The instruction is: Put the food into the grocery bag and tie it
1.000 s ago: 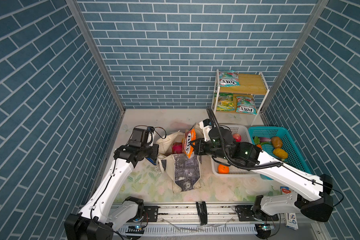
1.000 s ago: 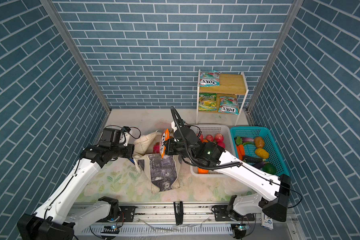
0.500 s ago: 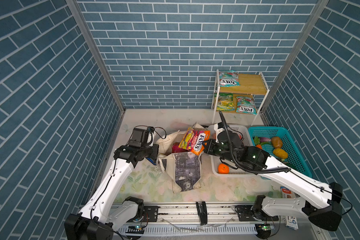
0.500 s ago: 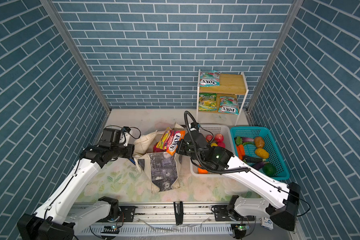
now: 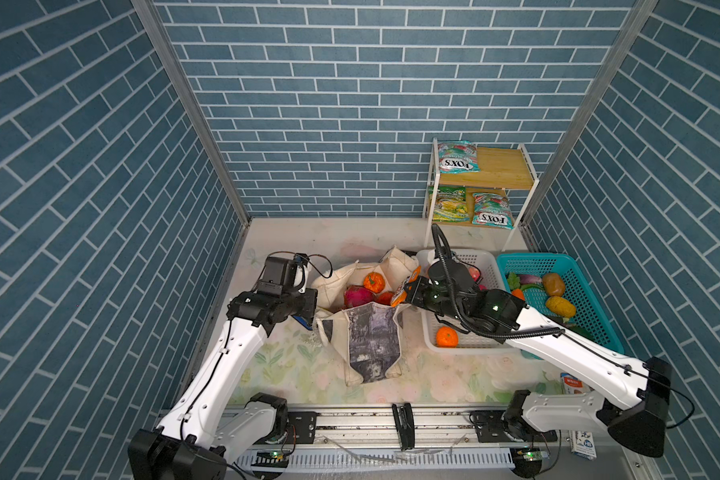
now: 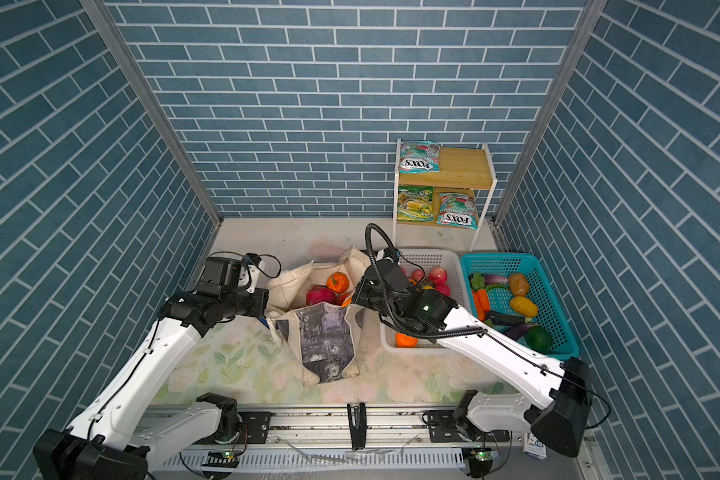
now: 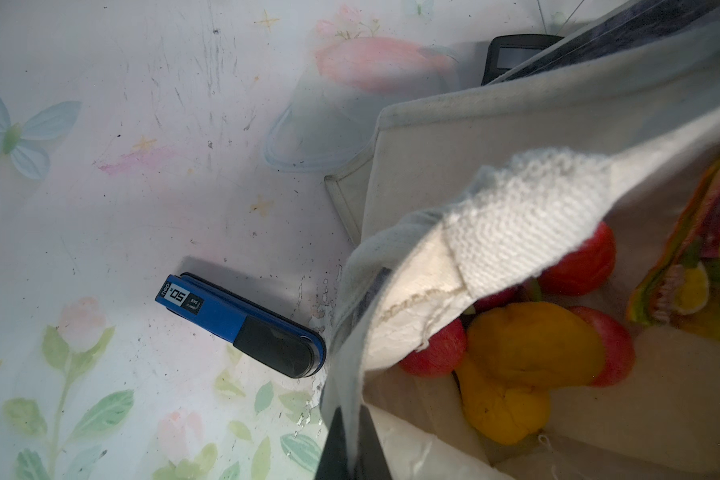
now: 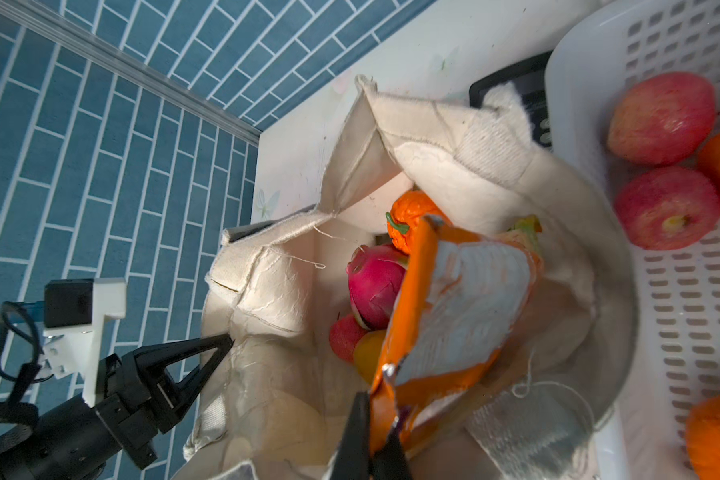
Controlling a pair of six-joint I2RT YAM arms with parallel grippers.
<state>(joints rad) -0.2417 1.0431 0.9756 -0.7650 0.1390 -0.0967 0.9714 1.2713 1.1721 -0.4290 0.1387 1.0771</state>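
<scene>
Blue stapler [image 7: 242, 324] whole beside bag [image 7: 516, 137], left wrist

The left arm [image 5: 233, 353] rose up and forward with a bend at the elbow, and its left gripper [image 8: 225, 343] was pinched tight on the edge of the grocery bag [image 5: 373, 340]. The right arm [image 5: 558, 349] stretched low toward the middle, and its right gripper [image 5: 409, 293] was squeezed tight on an orange candy packet [image 8: 466, 307].

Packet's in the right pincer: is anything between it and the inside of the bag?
Nothing visible. The packet hangs in the right pincer over the bag, whose open mouth the left pincer holds wide by the rim. Only fruit and vegetables lie lower inside.
</scene>
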